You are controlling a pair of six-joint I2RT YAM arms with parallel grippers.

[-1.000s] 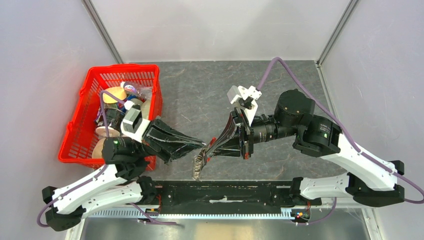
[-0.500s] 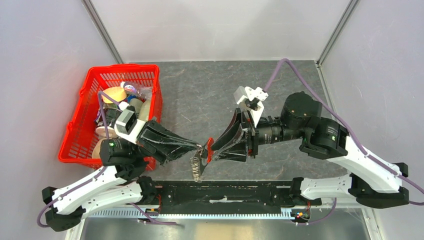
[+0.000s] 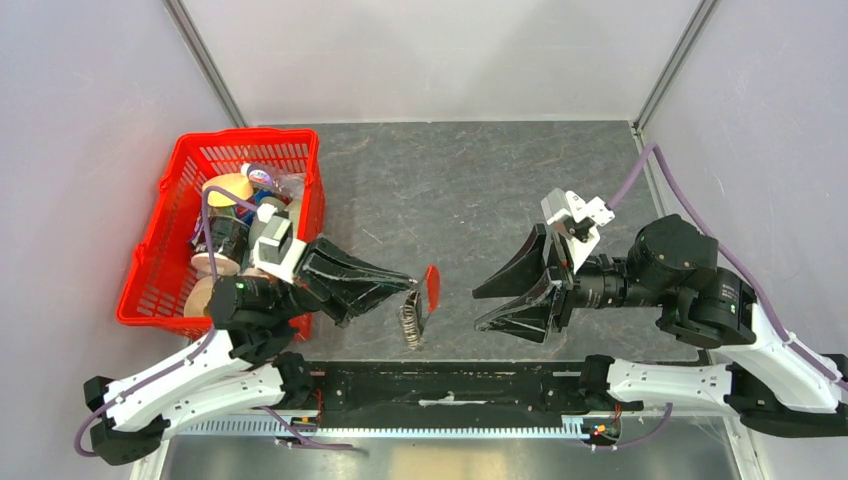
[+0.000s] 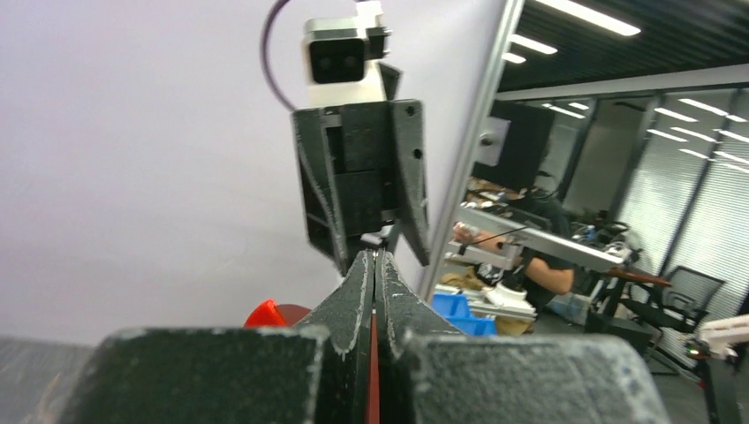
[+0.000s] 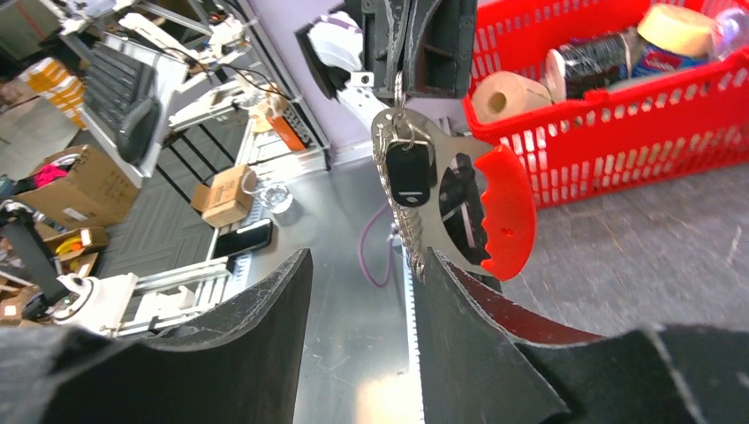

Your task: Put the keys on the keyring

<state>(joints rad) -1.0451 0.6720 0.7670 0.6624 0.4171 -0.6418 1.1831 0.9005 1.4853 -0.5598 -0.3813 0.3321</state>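
Observation:
My left gripper (image 3: pixel 410 287) (image 4: pixel 377 256) is shut on the keyring (image 3: pixel 412 322) (image 5: pixel 455 199), which hangs from its tips above the table. The keyring is a grey metal loop with a jagged row of small rings and a bright red curved strip (image 3: pixel 432 285) (image 5: pixel 510 212). The keys' small black fob (image 5: pixel 409 172) dangles against the loop's face from a small ring. A sliver of red (image 4: pixel 374 353) shows between the left fingers. My right gripper (image 3: pixel 477 310) (image 5: pixel 366 265) stands open a short way right of the keyring, holding nothing.
A red basket (image 3: pixel 160 255) (image 5: pixel 618 124) full of tape rolls and containers sits at the table's left, behind the left arm. The black rail (image 3: pixel 450 385) runs along the near edge below the keyring. Grey walls enclose the table.
The right gripper has opened, let go of the keyring and drawn back to the right. The keyring now hangs from the left gripper alone, shifted slightly right.

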